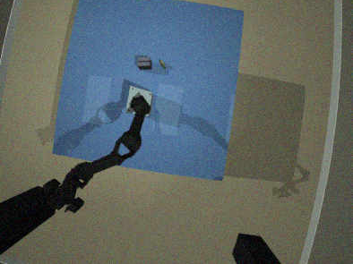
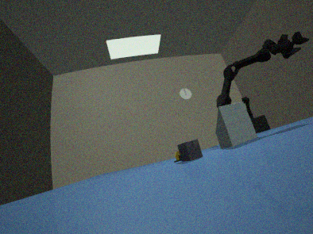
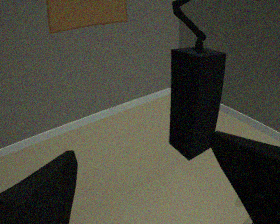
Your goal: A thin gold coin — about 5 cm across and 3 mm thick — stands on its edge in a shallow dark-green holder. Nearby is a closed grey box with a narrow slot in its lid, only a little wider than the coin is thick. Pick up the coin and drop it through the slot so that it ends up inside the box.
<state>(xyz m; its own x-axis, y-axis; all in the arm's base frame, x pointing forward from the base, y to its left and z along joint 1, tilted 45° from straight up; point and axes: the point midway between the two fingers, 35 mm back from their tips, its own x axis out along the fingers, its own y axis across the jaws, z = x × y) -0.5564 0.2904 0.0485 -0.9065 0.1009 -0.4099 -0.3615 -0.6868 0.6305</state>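
We're hovering beyond the worktop's [image 1: 202,39] [image 2: 159,201] edge, hand [image 1: 63,197] [image 2: 299,46] [image 3: 145,150] open and empty, coin [image 1: 162,63] [image 2: 177,156] unlifted, pick-up and slot drop both remaining!

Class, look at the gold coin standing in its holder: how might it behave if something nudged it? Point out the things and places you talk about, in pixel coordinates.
The coin [image 1: 162,63] [image 2: 177,155] would probably tip or roll if it left its holder, since it stands on its narrow edge. It looks like metal, so it likely stays stiff.
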